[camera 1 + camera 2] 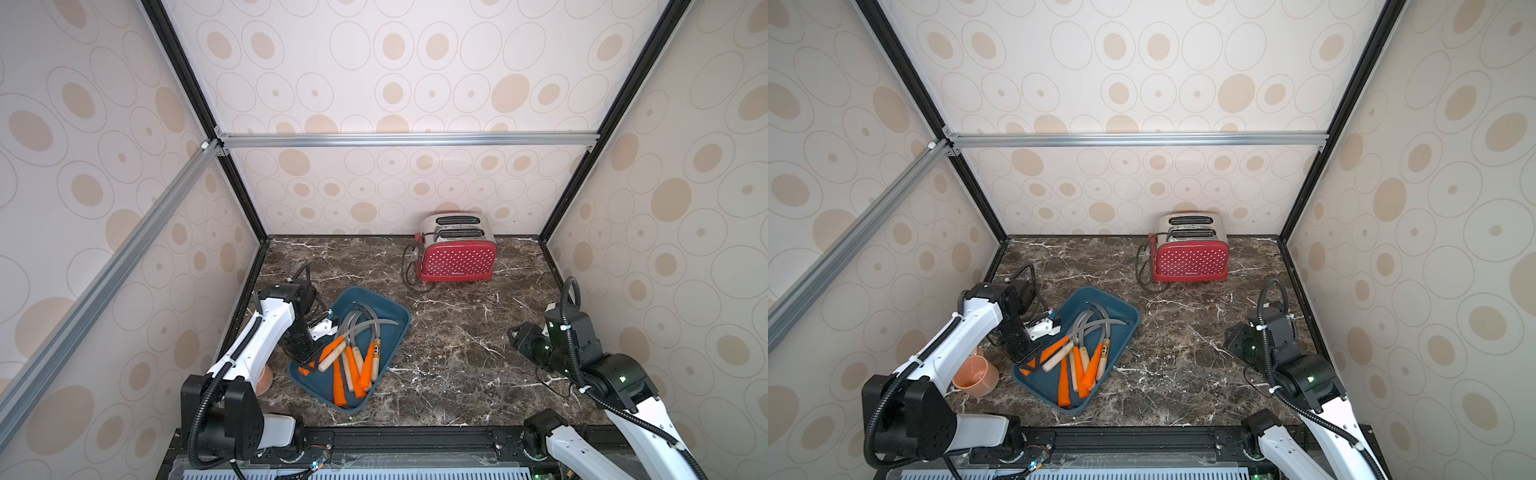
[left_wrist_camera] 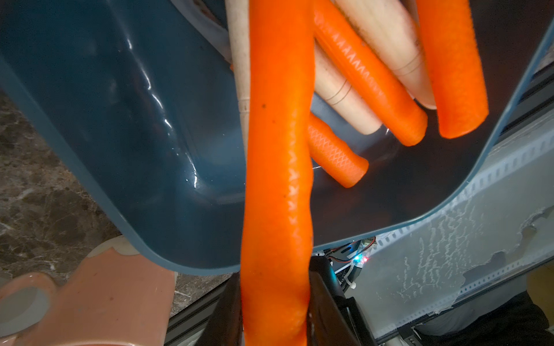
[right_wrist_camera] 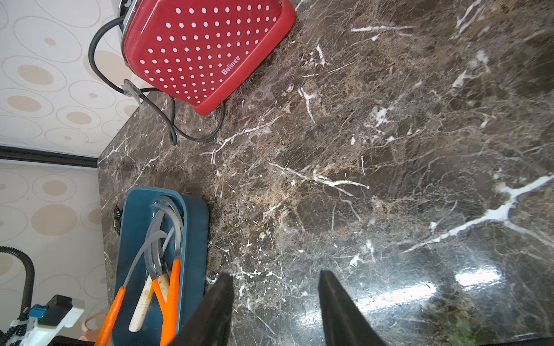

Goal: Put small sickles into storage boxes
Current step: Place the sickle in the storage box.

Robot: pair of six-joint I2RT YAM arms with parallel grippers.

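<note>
Marble tabletop [image 1: 457, 353]: left gripper [image 2: 275, 287] pinches an orange sickle [image 2: 275, 149] across the near-left rim of the tray [image 2: 120, 119]; best lowered flat before release; right gripper [image 3: 275, 274] spread.

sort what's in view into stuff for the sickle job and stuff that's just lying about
Belongs to the job:
small sickles piled in the teal tray
orange-handled sickle, gripped by the left gripper over the tray
right gripper, open and empty

Just lying about:
red polka-dot toaster and its cord
pink cup beside the tray
</note>
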